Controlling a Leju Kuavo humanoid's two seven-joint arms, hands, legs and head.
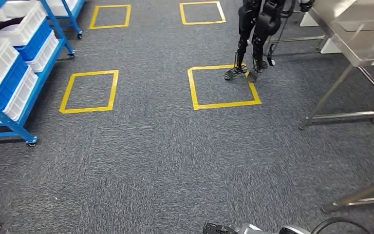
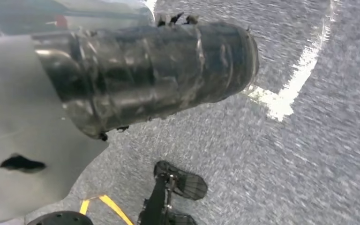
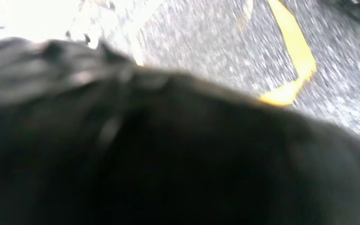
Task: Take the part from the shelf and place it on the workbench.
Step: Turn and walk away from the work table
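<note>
beside the blue shelf (image 1: 9,73), grey carpet (image 1: 151,156) with yellow squares (image 1: 90,91)

Head view looks down over carpet (image 1: 151,161); both wrist views hang close above it.

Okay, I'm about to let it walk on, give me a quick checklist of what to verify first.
1. Workbench in sight: ok, ahead on the right.
2. Shelf location: ok, on the left with its bins.
3. Way to the workbench: not ok, another robot stands beside it on a yellow square.
4. Part in hand: cannot tell; the left wrist view shows a dark cylinder, but any grip on it is hidden.
5. Right wrist view: cannot tell, too dark and blurred.
</note>
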